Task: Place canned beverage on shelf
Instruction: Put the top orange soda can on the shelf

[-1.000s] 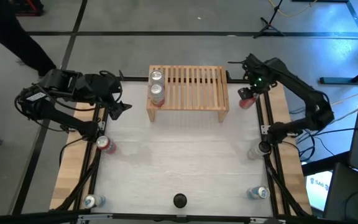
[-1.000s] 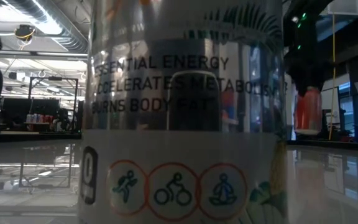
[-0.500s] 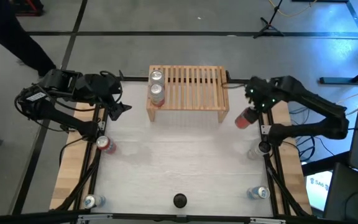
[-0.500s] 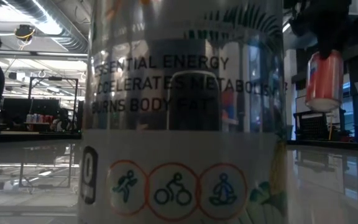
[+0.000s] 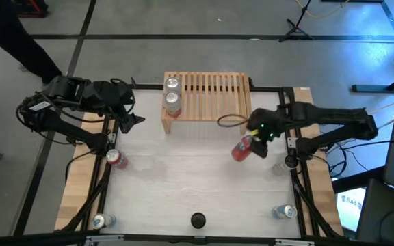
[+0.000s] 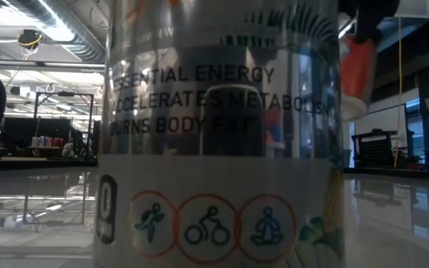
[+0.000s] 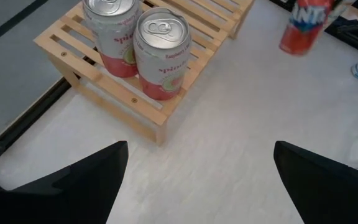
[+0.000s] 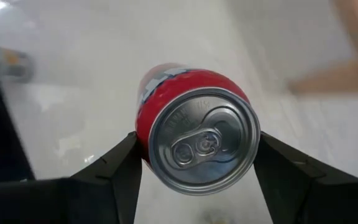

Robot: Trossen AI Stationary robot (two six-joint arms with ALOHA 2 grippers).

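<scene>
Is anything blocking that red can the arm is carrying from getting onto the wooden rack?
Nothing visible does. The right gripper holds the red can in the air, off the shelf's right front corner. Two pink cans stand at the shelf's left end; the rest of its slatted top is bare. The left gripper waits open beside the shelf's left end.

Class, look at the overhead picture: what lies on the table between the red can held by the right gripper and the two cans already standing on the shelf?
Nothing on the table: in the high view, between the red can and the two cans there is bare tabletop, then empty slats of the shelf.
</scene>
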